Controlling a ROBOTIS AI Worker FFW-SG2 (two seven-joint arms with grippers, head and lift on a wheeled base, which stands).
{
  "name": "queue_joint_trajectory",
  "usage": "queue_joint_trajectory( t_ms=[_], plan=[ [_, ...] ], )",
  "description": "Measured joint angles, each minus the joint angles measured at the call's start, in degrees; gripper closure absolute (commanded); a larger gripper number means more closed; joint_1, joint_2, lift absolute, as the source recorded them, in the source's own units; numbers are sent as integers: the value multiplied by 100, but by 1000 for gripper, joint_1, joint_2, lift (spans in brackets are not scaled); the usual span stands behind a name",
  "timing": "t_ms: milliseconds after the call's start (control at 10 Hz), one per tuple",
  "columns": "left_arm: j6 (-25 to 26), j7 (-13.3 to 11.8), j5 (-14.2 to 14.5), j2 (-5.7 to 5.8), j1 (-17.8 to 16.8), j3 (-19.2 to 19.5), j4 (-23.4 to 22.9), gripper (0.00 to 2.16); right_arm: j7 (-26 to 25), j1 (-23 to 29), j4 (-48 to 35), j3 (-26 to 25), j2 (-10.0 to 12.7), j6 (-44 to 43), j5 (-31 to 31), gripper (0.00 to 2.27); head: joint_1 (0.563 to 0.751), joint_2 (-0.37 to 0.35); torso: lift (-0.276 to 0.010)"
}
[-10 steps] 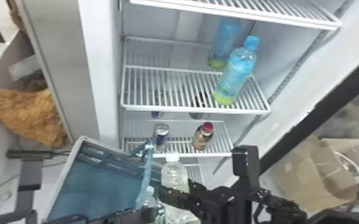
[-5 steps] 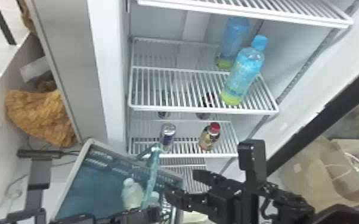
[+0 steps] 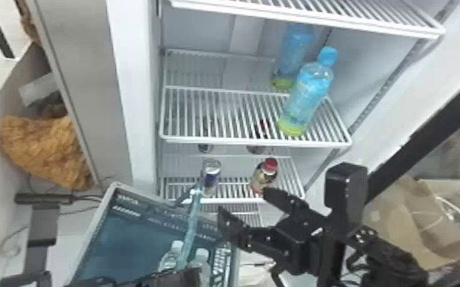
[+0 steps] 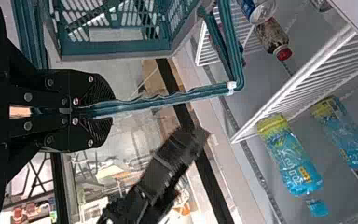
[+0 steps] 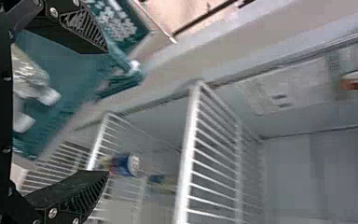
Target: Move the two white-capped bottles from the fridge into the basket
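Two white-capped bottles (image 3: 170,261) (image 3: 201,263), clear and smooth with rounded shoulders, lie inside the basket (image 3: 114,186), side by side; lower parts hidden in the head view by the left gripper (image 3: 183,276). Basket: teal moulded plastic, slotted lattice walls, paler rim. Left gripper: ribbed black fingers pressed together around the handle (image 3: 191,223), a thin teal bar with a wavy edge. Right gripper (image 3: 243,202): fingers spread well apart, nothing between them; tapered tips, ridged inner faces. Fridge (image 3: 139,95): smooth white walls; shelves (image 3: 217,114) of parallel white coated wire. Middle shelf carries two blue-capped bottles (image 3: 305,99) (image 3: 293,49), blue-wrapped, yellow-green at the base, one behind the other. Shelf below: a cylindrical metal can (image 3: 212,171) and a squat red-capped bottle (image 3: 262,177). In the way: the handle spans the basket mouth and, in the head view, crosses in front of the white-capped bottles. Elsewhere: creased brown cardboard (image 3: 420,225) on the robot's right; a crumpled, fluffy orange-brown bundle (image 3: 46,149) on its left
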Motion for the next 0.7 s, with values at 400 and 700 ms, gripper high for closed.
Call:
queue_joint_trajectory(
  t_ms=[400, 700],
  plan=[
    [-8, 0, -10, -24, 42, 31, 0, 1211, -808, 484, -334, 209, -94, -1626, -108, 68, 695, -222, 0],
    [-1, 0, -11, -29, 51, 14, 1, 1211, -1301, 698, -79, 316, -89, -3061, -97, 42, 695, -248, 0]
  ],
)
